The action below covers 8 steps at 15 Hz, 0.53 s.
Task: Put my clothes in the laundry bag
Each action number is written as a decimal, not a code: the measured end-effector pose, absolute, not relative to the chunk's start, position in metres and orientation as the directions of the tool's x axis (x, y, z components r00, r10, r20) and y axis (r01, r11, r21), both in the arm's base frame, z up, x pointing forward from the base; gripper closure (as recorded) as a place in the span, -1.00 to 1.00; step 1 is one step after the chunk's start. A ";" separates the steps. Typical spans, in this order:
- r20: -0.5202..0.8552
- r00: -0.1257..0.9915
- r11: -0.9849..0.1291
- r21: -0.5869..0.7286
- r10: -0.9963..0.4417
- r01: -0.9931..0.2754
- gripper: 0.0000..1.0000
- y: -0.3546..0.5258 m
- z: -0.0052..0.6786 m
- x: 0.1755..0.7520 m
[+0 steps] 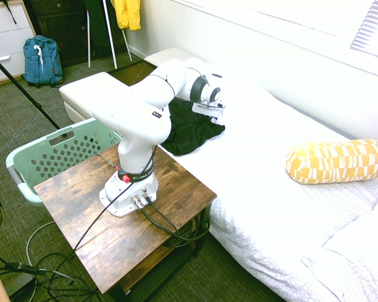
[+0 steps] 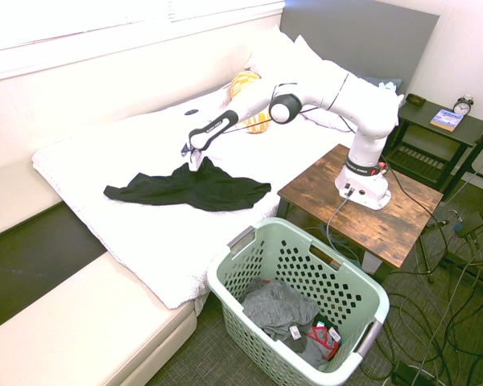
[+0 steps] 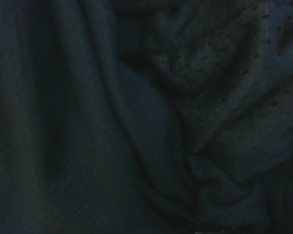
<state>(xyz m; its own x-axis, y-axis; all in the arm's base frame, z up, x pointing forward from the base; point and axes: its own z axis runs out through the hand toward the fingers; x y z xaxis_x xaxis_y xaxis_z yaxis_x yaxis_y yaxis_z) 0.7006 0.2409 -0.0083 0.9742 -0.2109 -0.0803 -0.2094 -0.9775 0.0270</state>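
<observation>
The clothes, a black garment (image 2: 185,187), lie spread on the white bed (image 2: 129,145) near its foot. In the first exterior view the garment (image 1: 188,133) shows beside the arm's elbow. My gripper (image 2: 195,156) is down at the garment's middle, shut on a pinch of fabric that peaks up under it. Dark folded cloth (image 3: 136,136), part of it mesh, fills the wrist view. The laundry bag, a mint-green holed basket (image 2: 225,277), stands on the floor beside the bed and table, with grey and red items inside. It shows at the left in the first exterior view (image 1: 34,151).
The arm stands on a wooden table (image 1: 145,245) against the bed. A yellow patterned pillow (image 1: 337,160) lies up the bed. A white bench (image 2: 88,330) runs along the bed's foot. A blue backpack (image 1: 42,60) and a hanging yellow garment (image 1: 127,12) are across the room.
</observation>
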 end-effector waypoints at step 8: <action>0.082 0.988 -0.990 -0.062 -0.131 -0.126 1.00 0.405 0.214 0.649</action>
<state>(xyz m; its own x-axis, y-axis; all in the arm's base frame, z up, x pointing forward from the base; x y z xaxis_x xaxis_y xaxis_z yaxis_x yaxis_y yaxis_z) 0.6490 0.4053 0.2140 0.9880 -0.1306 0.0820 -0.1257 -0.9901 -0.0620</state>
